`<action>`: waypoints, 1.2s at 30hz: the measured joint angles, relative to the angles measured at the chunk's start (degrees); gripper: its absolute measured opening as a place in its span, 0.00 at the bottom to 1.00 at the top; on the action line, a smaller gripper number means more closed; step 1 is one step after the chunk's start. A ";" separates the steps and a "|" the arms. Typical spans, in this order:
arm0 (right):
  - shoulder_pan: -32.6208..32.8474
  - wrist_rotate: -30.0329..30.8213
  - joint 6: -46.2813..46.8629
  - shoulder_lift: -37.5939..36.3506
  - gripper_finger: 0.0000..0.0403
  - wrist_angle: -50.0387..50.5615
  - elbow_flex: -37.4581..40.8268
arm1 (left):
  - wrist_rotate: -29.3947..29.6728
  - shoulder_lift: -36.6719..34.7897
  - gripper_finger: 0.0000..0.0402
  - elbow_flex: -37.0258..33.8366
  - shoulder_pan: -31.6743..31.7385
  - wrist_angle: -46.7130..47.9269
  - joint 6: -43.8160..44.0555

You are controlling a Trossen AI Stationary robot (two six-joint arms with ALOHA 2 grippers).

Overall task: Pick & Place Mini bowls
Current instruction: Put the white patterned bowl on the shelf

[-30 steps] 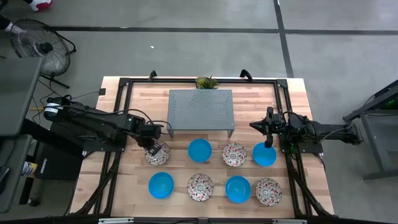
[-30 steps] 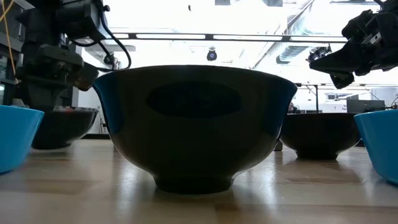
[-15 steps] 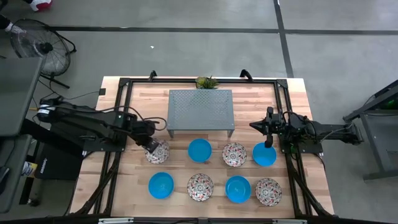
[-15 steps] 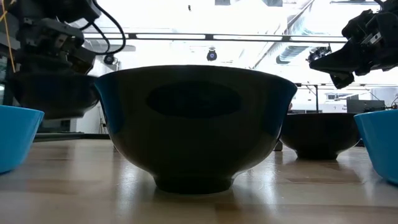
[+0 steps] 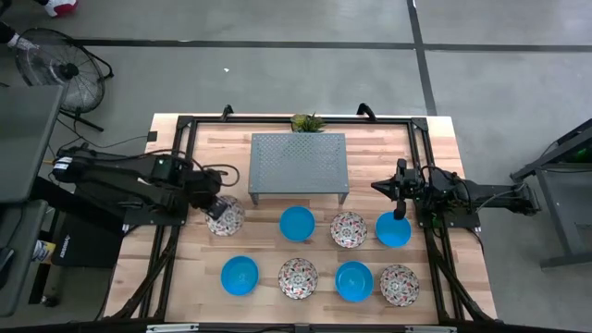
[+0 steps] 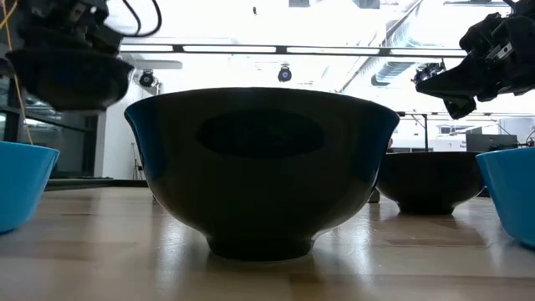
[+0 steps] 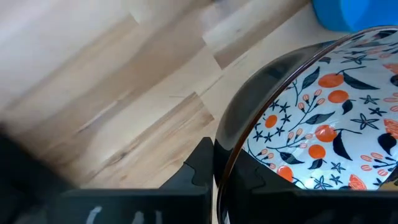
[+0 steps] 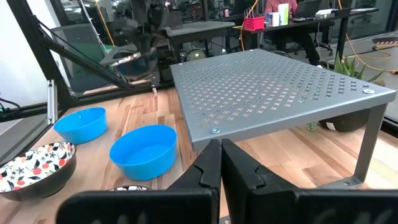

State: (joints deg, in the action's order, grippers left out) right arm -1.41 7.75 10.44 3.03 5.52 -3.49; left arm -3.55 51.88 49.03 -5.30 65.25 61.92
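My left gripper (image 5: 216,207) is shut on a floral mini bowl (image 5: 228,218) and holds it above the table's left half; the low view shows this bowl (image 6: 71,77) in the air. Seven more mini bowls rest on their feet in two rows: blue (image 5: 297,223), floral (image 5: 349,229) and blue (image 5: 393,229) in the far row, blue (image 5: 240,276), floral (image 5: 298,277), blue (image 5: 354,281) and floral (image 5: 400,285) in the near row. My right gripper (image 5: 377,187) waits shut above the table's right side, pointing level. My left gripper has the floral bowl's rim (image 7: 225,154) between its fingers, one finger (image 7: 200,169) outside the wall and one (image 7: 261,179) inside. The fingers come steeply from above on the side toward the table's left edge. The bowl hangs clear of the table, mouth up.
A grey perforated metal shelf (image 5: 298,163) stands on legs at the table's far middle, a small plant (image 5: 307,122) behind it. A black frame (image 5: 181,166) runs round the table. Bare wood (image 5: 205,268) lies under and near the lifted bowl.
My left gripper has risen and drawn a little toward the table's left edge, still shut on the floral bowl. The bowl, which stood on the table at the far row's left end, now hangs clear of it.
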 joint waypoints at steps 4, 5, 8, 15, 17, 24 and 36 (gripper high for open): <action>-0.02 0.00 -0.02 0.00 0.00 0.00 0.00 | 3.60 0.50 0.01 4.41 0.04 3.64 0.28; 0.00 0.00 -0.02 0.00 0.00 0.00 0.00 | 4.24 0.81 0.01 5.30 0.04 4.27 0.44; 0.00 0.00 -0.02 0.00 0.00 0.00 0.00 | 5.00 1.43 0.01 7.79 0.04 6.34 0.48; -0.02 0.00 -0.02 0.00 0.00 0.00 0.00 | 6.60 4.17 0.01 13.28 0.04 8.63 0.32; -0.02 0.00 -0.02 0.00 0.00 0.00 0.00 | 7.28 5.27 0.01 15.09 0.05 9.73 -0.32; -0.02 0.00 -0.02 0.00 0.00 -0.02 0.00 | 7.72 11.44 0.01 22.67 5.63 8.48 -9.86; -0.01 0.01 -0.02 0.00 0.00 -0.20 0.00 | -3.40 25.85 0.01 38.46 24.41 11.70 -42.92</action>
State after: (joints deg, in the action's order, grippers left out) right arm -1.42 7.76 10.41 3.03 5.32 -3.49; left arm -6.95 77.73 87.49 19.11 76.95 19.00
